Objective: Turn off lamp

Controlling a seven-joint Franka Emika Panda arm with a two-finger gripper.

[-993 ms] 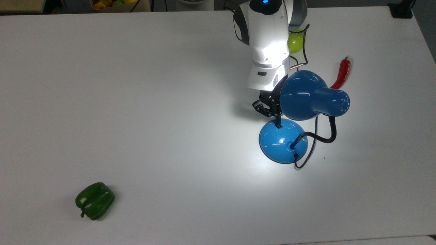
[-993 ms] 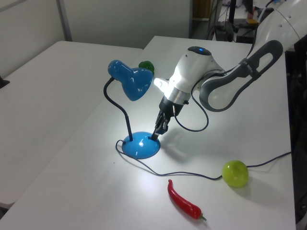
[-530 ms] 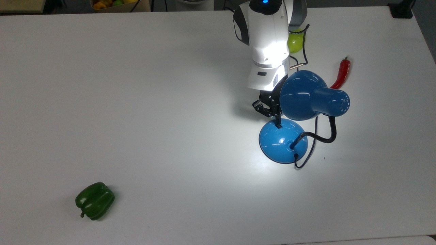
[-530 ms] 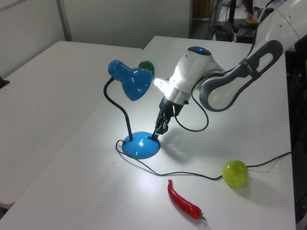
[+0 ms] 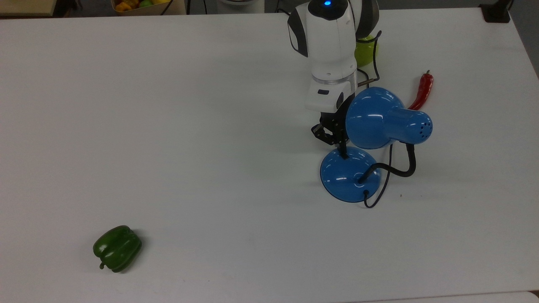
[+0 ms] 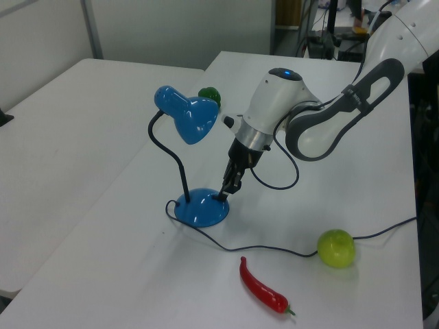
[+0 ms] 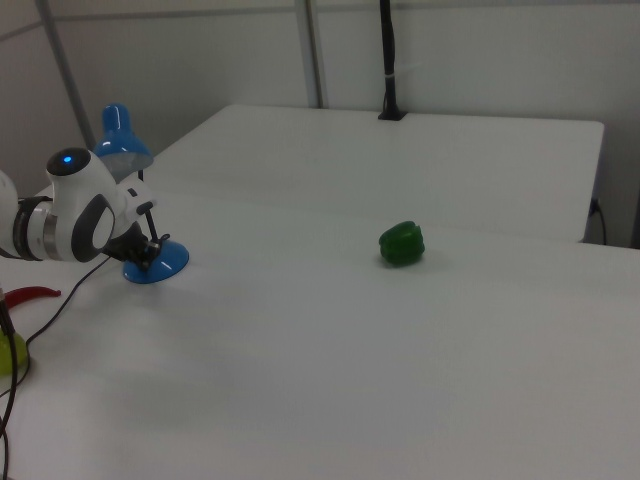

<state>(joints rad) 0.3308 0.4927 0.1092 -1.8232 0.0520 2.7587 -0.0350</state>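
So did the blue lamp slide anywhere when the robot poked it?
No. The lamp sits the same way beside the red chili in the top view; only its light went out.

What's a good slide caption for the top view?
Robot hand pressing the unlit blue lamp's base on a white table, green pepper far off.

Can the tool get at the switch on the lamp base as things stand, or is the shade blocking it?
Probably yes. The tool already has its tip down on the lamp base, coming in beside the shade rather than under it. No glow shows beneath the shade.
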